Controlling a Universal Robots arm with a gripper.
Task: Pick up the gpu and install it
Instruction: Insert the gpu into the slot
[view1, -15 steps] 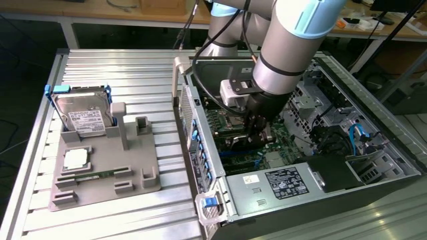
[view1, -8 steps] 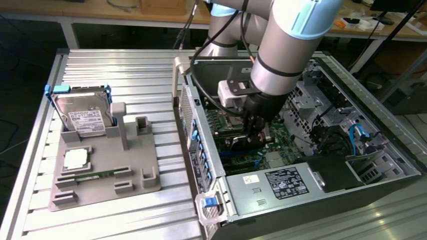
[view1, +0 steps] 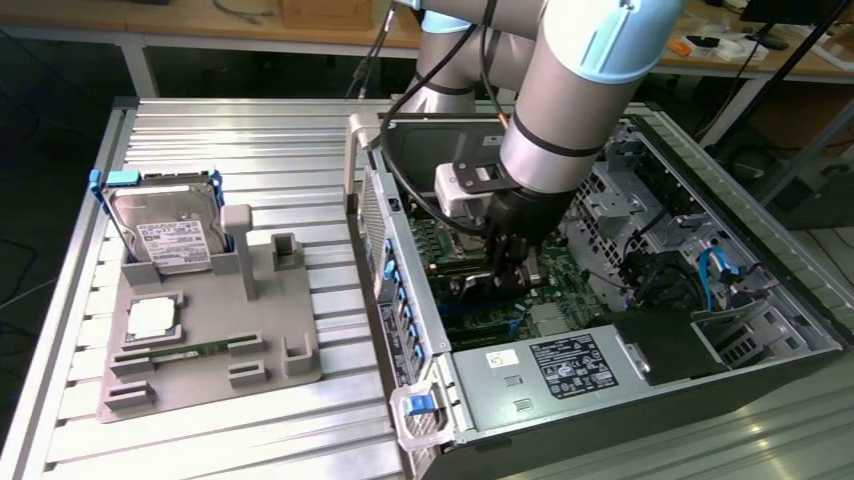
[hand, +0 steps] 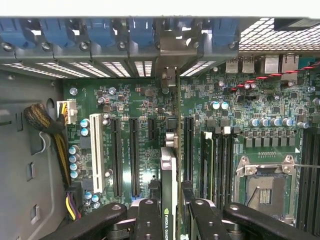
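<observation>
Bright, even light falls from above on the computer case, and the slatted metal table at the exterior view's left of the case gleams pale with soft streaks of glare. Inside the case the arm throws a soft shadow over the motherboard, and the deeper bays sink into gloom. In the wrist view the case's rear edge burns out to a flat white band, the perforated grille beside it glares, the board inside the case is evenly lit, and the gripper shows as near-black shapes.
</observation>
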